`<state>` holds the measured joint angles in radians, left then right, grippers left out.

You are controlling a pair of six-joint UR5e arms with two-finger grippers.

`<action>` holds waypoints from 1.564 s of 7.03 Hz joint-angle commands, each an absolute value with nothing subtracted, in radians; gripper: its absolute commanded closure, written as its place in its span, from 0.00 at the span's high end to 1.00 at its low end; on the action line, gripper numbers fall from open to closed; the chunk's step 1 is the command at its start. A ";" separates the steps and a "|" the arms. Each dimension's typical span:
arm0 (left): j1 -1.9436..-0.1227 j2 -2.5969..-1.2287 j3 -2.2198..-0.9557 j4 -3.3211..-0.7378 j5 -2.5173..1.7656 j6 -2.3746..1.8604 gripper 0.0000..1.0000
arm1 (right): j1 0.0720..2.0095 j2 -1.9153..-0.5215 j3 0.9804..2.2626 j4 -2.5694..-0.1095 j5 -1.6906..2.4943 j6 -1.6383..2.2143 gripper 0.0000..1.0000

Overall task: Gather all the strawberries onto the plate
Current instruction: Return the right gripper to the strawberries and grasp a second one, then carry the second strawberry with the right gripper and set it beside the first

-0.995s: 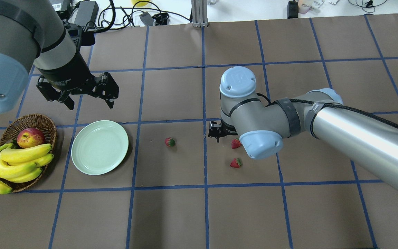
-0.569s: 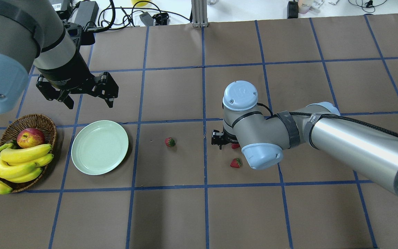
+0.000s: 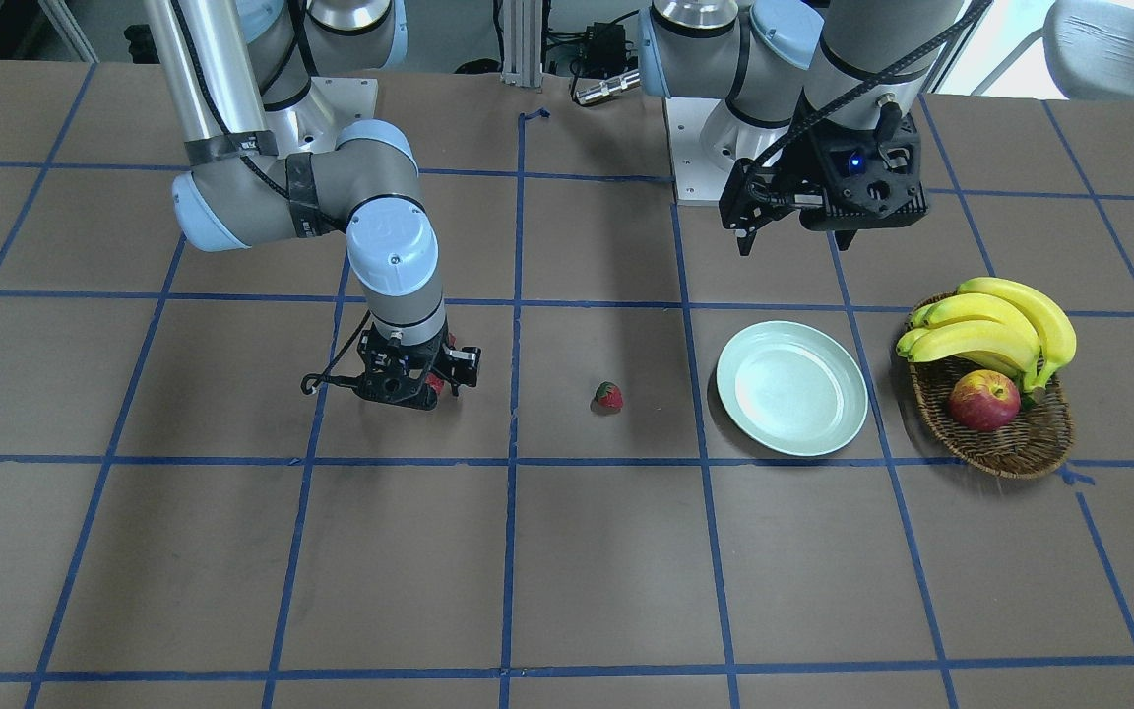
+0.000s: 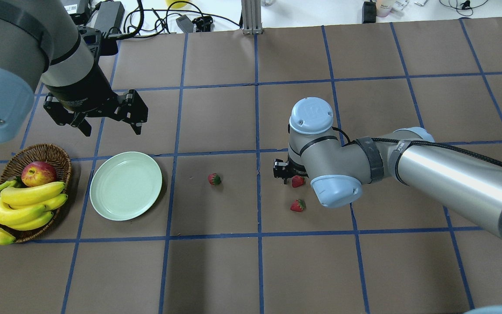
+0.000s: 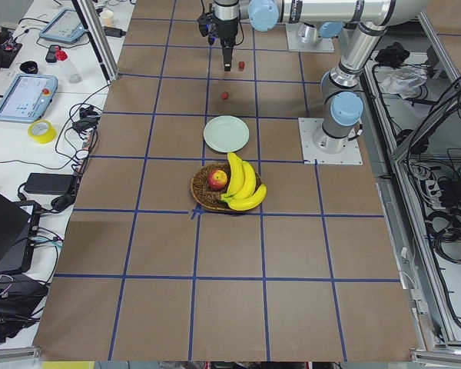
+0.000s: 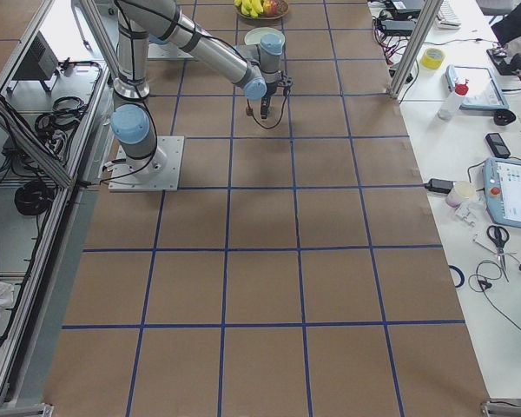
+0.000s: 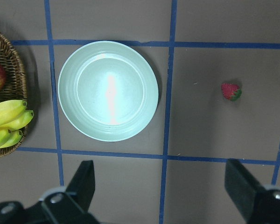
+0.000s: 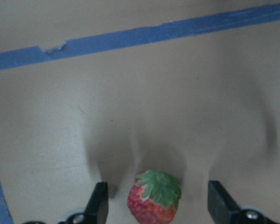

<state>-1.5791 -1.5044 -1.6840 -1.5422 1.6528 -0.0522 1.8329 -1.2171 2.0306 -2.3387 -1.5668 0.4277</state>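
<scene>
Three small red strawberries lie on the brown table. One strawberry (image 4: 297, 181) (image 8: 155, 197) sits between the open fingers of my right gripper (image 4: 291, 176) (image 8: 158, 205), which is low over the table; the fingers (image 8: 99, 205) stand apart from it on both sides. A second strawberry (image 4: 297, 205) lies just nearer to me. The third strawberry (image 4: 214, 179) (image 3: 608, 396) (image 7: 231, 91) lies alone between that gripper and the plate. The mint-green plate (image 4: 126, 185) (image 7: 108, 91) holds nothing. My left gripper (image 4: 112, 126) (image 7: 162, 186) hovers open beyond the plate.
A brown wicker basket (image 4: 37, 152) with bananas (image 4: 15, 205) and a red-yellow apple (image 4: 38, 173) stands left of the plate. Cables and power bricks (image 4: 111, 13) lie past the table's far edge. Blue tape lines grid the table.
My right wrist has shifted right and lowered, so the gripper now straddles the strawberry. My left gripper has not moved. The strawberries have not moved.
</scene>
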 commanded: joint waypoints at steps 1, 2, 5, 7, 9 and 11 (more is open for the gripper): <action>-1.578 -1.503 -1.681 -1.540 1.648 -0.052 1.00 | 1.832 -1.216 2.023 -2.335 -1.537 0.420 0.22; -1.580 -1.500 -1.686 -1.542 1.651 -0.052 1.00 | 1.832 -1.216 2.023 -2.333 -1.539 0.420 0.02; -1.575 -1.499 -1.683 -1.540 1.652 -0.052 1.00 | 1.833 -1.229 1.996 -2.319 -1.542 0.416 0.00; -1.574 -1.499 -1.684 -1.542 1.654 -0.052 1.00 | 1.885 -1.224 1.930 -2.319 -1.408 0.481 0.00; -1.575 -1.499 -1.684 -1.540 1.652 -0.052 1.00 | 1.997 -1.127 1.837 -2.321 -1.396 0.557 0.00; -1.575 -1.500 -1.686 -1.542 1.655 -0.052 1.00 | 2.022 -1.052 1.763 -2.321 -1.391 0.564 0.00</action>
